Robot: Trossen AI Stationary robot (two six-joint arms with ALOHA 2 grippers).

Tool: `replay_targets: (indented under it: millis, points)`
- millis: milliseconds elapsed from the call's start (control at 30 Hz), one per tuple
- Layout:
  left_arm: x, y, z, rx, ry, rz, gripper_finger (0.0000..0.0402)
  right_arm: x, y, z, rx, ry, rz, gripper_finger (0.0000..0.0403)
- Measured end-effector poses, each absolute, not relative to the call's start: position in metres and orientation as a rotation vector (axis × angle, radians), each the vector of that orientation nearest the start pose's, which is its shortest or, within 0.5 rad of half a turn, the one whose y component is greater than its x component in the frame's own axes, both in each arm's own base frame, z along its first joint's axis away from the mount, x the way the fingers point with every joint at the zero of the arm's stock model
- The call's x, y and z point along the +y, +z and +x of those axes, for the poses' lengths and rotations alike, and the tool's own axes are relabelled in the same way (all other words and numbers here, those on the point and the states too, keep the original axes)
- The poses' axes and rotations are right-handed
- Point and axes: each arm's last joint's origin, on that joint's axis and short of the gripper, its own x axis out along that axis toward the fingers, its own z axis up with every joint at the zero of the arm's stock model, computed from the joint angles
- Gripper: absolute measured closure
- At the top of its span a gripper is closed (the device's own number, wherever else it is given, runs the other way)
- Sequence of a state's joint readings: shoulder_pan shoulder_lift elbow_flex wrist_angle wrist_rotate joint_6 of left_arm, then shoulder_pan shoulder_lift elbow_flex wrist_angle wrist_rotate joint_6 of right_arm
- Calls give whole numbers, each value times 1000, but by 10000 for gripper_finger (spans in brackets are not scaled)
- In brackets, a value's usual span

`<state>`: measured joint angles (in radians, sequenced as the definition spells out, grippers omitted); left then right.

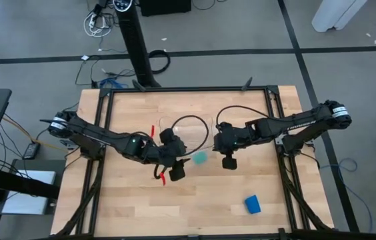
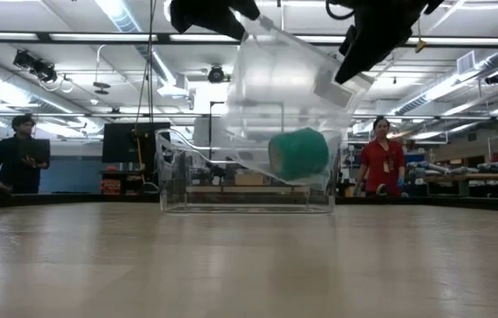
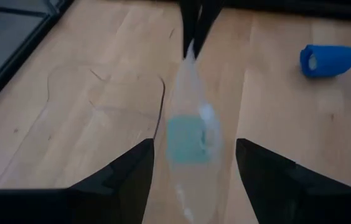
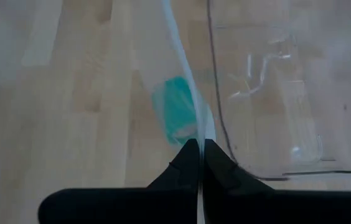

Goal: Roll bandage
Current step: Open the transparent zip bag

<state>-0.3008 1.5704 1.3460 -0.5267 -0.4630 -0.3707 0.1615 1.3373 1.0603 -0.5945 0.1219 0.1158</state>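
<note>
Blue bandage roll lies alone while both tools work a clear bag.
The bandage [image 1: 252, 204] sits rolled near the counter's [image 1: 128, 213] front right, well apart from both tools. The right tool [image 4: 200, 163], fingers pressed together, pinches the edge of a clear plastic bag [image 2: 284, 97] holding a teal block [image 2: 298, 153]; the left tool [image 3: 191, 165] stands spread, the bag between its fingers.

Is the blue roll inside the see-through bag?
No, the blue roll lies alone on the wooden table, away from the clear bag that holds a teal-green block.
</note>
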Motion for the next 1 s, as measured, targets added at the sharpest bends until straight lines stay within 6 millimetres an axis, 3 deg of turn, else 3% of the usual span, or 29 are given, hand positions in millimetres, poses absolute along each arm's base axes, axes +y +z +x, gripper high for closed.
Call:
replay_targets:
  millis: [433, 1000]
  points:
    - [-93, 291, 339, 707, 245, 45, 189, 48, 277, 267, 884, -21, -2, 403]
    - [-96, 288, 348, 670, 226, 201, 354, 49, 276, 267, 891, -29, 18, 403]
